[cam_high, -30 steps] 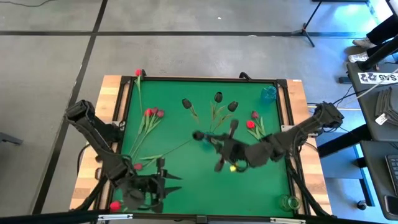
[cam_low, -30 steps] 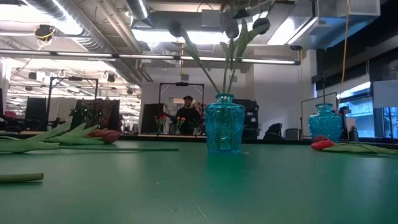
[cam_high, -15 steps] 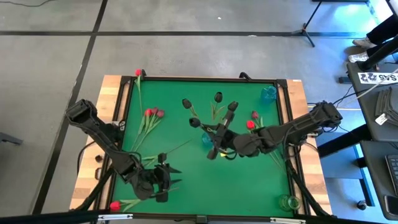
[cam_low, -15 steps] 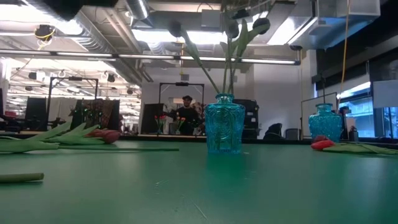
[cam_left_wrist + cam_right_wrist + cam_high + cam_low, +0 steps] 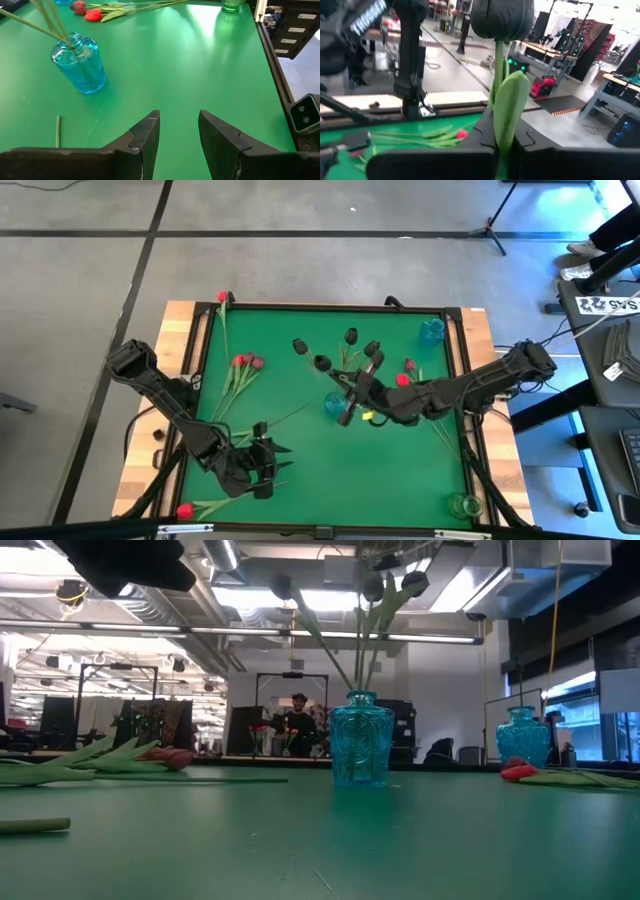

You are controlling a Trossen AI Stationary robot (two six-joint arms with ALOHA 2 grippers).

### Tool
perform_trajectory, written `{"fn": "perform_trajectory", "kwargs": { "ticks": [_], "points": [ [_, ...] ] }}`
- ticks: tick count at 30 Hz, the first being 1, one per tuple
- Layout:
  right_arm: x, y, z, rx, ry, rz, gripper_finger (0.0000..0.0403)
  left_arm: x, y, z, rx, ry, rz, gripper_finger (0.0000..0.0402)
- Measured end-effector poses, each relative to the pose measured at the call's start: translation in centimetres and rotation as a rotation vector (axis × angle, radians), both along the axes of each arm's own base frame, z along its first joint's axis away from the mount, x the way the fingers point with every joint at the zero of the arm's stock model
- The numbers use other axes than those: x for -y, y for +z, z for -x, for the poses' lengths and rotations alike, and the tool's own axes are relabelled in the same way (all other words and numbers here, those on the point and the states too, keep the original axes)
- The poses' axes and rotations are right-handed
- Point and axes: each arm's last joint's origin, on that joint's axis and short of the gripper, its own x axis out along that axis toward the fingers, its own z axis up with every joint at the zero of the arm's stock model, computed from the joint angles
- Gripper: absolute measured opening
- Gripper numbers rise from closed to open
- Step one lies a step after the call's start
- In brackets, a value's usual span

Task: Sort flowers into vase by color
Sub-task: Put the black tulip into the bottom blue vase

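i've got the right gripper (image 5: 352, 402) over the table's middle, just beside the blue vase (image 5: 334, 404), fingers clamped on the stem of a near-black tulip (image 5: 502, 19) held upright. the vase already holds dark tulips (image 5: 351, 336). my left gripper (image 5: 178, 131) sits low near the front edge, fingers apart, gripping nothing. red tulips (image 5: 245, 361) lie loose on the green mat (image 5: 300, 470).

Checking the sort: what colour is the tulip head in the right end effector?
Near-black tulip head, clearest in the right wrist view.
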Motion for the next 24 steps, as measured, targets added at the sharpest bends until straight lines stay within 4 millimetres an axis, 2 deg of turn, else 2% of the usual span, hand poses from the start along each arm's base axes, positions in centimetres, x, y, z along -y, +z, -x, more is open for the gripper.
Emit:
{"fn": "perform_trajectory", "kwargs": {
  "ticks": [3,9,24],
  "points": [
    [0.2,0.6,0.7,0.013,0.038,-0.043,0.0005,-0.2,0.0,-0.1,0.003,0.016,0.016,0.0133],
    [0.2,-0.1,0.7,-0.031,0.033,-0.068,0.0005,-0.2,0.0,-0.2,0.01,0.031,0.044,0.0133],
    [1.6,-4.3,0.5,-0.04,-0.034,-0.123,0.0008,-0.1,0.4,-0.3,0.065,0.054,-0.029,0.0133]
  ]
}}
